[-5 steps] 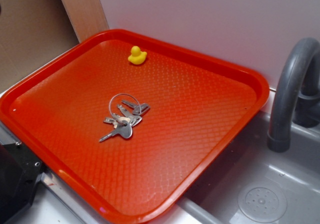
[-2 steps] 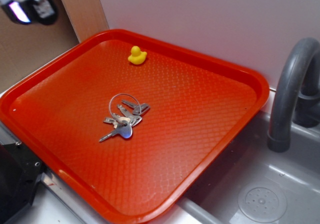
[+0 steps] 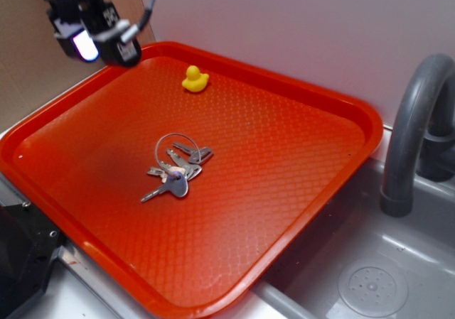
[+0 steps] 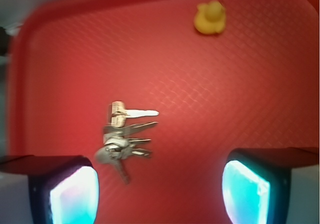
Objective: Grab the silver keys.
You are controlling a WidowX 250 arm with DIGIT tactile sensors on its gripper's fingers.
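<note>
Claw (image 3: 96, 38) is now being seen further in over tray (image 3: 298, 92), spread wide, empty. Silver keys (image 3: 175, 168) and duck (image 3: 194, 79) unmoved. No legible writing.

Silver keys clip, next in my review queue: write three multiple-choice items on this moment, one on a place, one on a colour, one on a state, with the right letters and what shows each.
1. Where do the silver keys lie?
A. Near the middle of the tray
B. In the grey sink
C. Against the tray's far rim

2. What colour is the toy duck?
A. Green
B. Yellow
C. Blue

3. How does the tool stand?
A. Shut on the keys
B. Shut on the duck
C. Open, holding nothing

Answers:
1. A: in the exterior view the keys rest on the red tray floor, well clear of every rim.
2. B: the duck is plainly yellow in both views.
3. C: the wrist view shows the two fingers far apart with only tray between them, and the keys lie untouched.
</note>
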